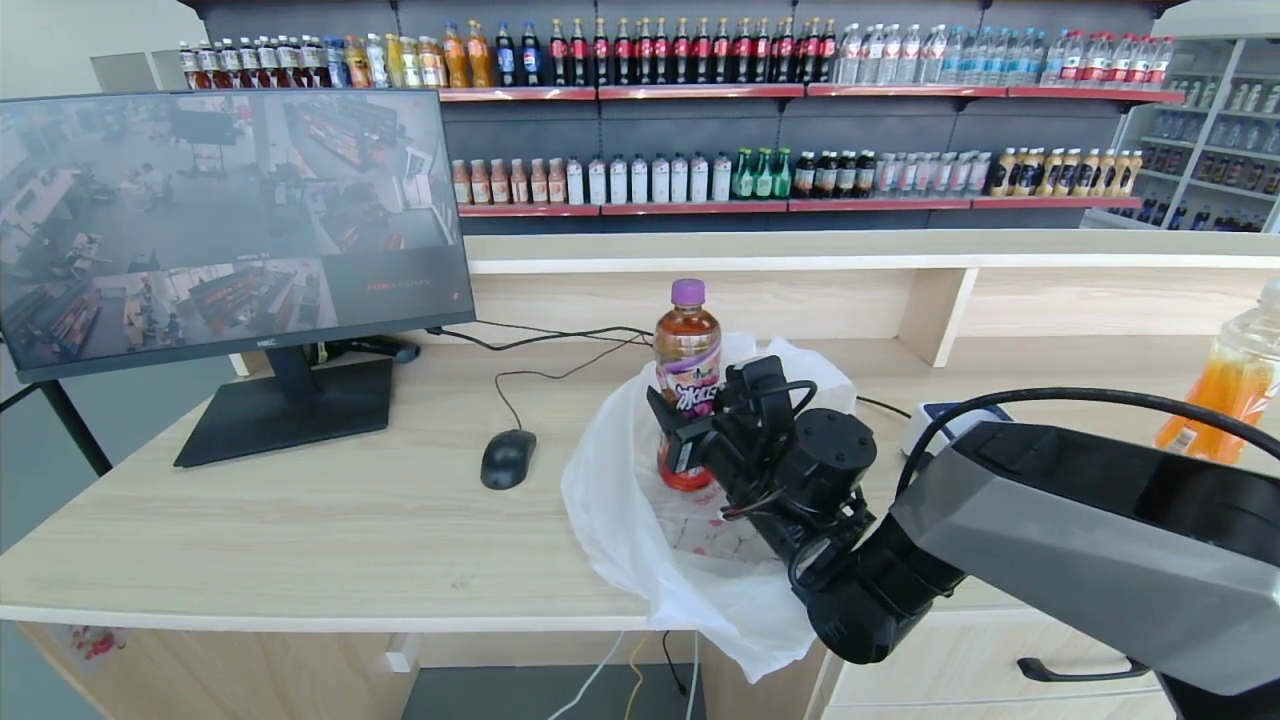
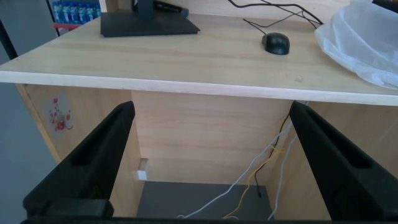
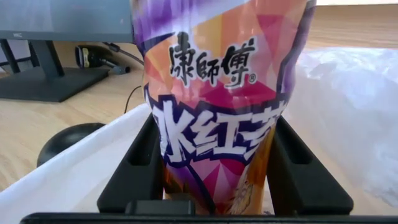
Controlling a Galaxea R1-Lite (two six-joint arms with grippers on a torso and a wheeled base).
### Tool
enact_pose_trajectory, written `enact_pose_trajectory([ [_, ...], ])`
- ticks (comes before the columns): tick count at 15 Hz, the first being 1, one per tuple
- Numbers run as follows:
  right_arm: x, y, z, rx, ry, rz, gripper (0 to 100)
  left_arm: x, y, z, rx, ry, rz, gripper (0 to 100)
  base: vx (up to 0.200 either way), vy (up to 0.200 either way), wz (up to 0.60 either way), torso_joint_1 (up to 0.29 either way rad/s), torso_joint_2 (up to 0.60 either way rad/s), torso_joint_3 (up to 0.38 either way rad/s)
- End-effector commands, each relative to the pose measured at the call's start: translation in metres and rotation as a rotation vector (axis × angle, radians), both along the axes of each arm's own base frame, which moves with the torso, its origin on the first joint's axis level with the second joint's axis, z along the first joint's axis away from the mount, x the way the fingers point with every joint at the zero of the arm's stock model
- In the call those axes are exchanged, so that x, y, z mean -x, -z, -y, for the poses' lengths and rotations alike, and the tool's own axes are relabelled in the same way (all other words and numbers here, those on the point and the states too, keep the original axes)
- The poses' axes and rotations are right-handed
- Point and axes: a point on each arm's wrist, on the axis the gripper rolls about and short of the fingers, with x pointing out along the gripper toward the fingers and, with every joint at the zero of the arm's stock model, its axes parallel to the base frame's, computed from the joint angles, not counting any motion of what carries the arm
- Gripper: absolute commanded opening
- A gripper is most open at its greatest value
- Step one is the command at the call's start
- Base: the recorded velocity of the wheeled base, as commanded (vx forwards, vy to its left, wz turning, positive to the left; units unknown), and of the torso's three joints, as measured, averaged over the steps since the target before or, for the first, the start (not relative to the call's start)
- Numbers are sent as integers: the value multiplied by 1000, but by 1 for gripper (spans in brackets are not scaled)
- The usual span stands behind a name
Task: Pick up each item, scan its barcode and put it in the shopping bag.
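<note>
Head view. Grips the purple-capped tea bottle point(image 1: 687, 350) upright between the jaws of the right gripper point(image 1: 676, 440), fingers closed on its lower body. Holds it inside the open mouth of the white shopping bag point(image 1: 620, 500), which spreads below and around the jaws. Judged as the bagging step, scan presumably done. For the next move: lower until the base rests on the bag floor, spread the jaws, withdraw upward without snagging the film. Leaves an orange drink bottle point(image 1: 1235, 385) on the counter, well apart from the jaws on the robot's right, apparently next to pick. Cannot tell what else lies in the bag under the jaws.

Left wrist view. Shows the left gripper point(image 2: 208, 168) with jaws spread wide and nothing between them. Places the counter point(image 2: 186, 62) edge beyond and above the jaws, with the computer mouse point(image 2: 276, 42) and the bag point(image 2: 367, 43) on top.

Right wrist view. Confirms the bottle point(image 3: 211, 93) clamped between both fingers point(image 3: 140, 155), label facing the camera. Sets bag film point(image 3: 348, 106) just beside and behind the jaws, with the mouse point(image 3: 68, 140) beyond the film.
</note>
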Motion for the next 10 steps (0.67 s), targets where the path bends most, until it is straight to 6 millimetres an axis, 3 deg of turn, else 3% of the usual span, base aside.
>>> enact_pose_trajectory([
  [1,-1,5,-1,6,-1,-8,0,0,0,0,0,0,1,100,0,0,0,0,0,0],
  [10,-2,14,-2,16,-1,-24,0,0,0,0,0,0,1,100,0,0,0,0,0,0],
])
